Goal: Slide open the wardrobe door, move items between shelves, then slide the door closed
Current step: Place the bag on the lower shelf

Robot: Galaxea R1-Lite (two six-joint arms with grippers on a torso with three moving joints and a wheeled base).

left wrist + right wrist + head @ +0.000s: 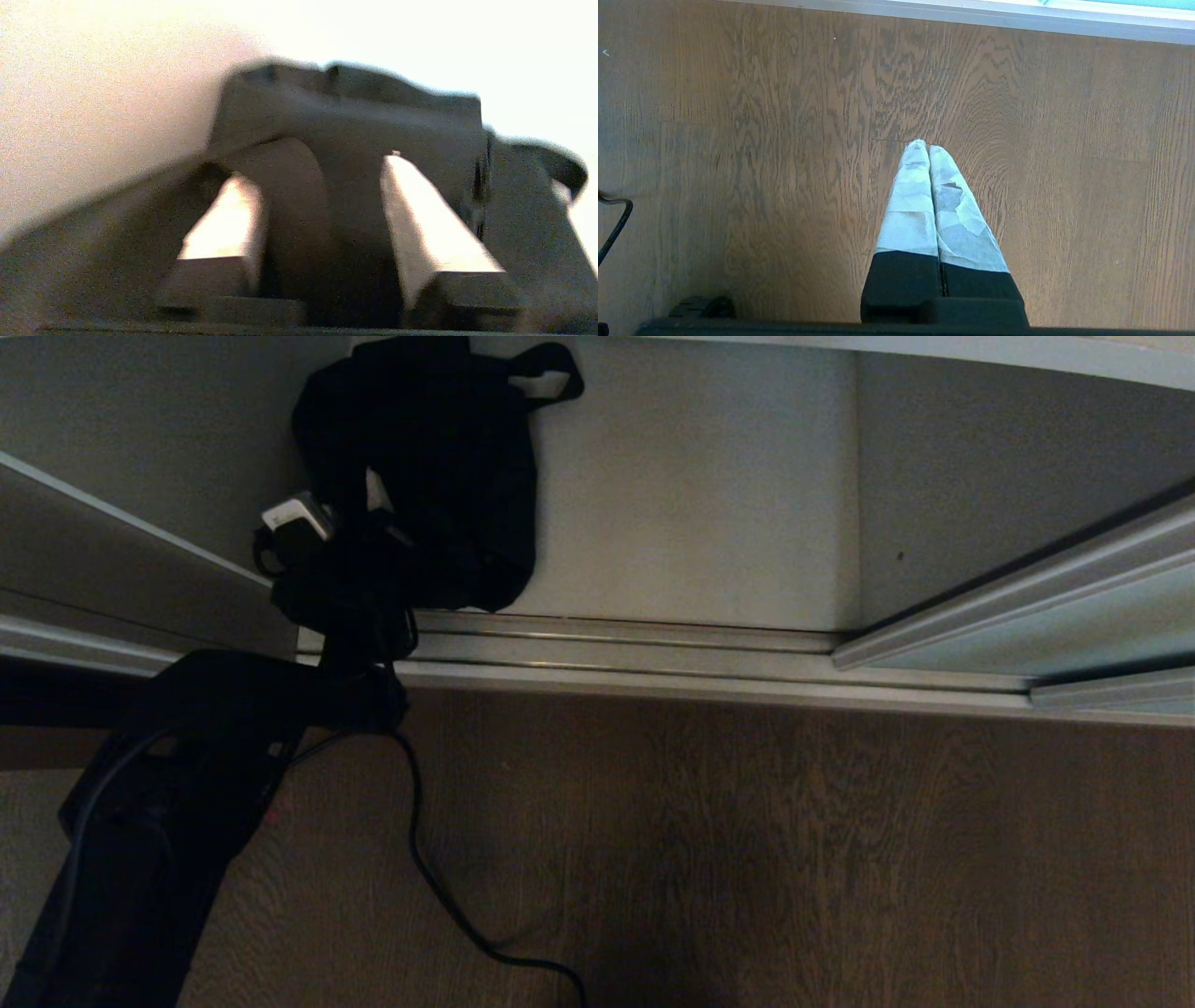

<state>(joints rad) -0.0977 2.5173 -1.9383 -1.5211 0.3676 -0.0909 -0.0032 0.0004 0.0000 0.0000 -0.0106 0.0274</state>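
The left gripper [322, 224] has its fingers spread apart, right up against the black fabric bag [429, 476]. The bag lies slumped on the white shelf [691, 504] at the bottom of the wardrobe. The sliding wardrobe door [1046, 625] stands open to the right. The right gripper [928, 196] is pressed together, pointing at the wood floor [738, 140]. This looks like letting go of the bag; next the arm should pull back clear of the straps.

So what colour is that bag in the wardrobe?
Black; the bag shows best in the head view.
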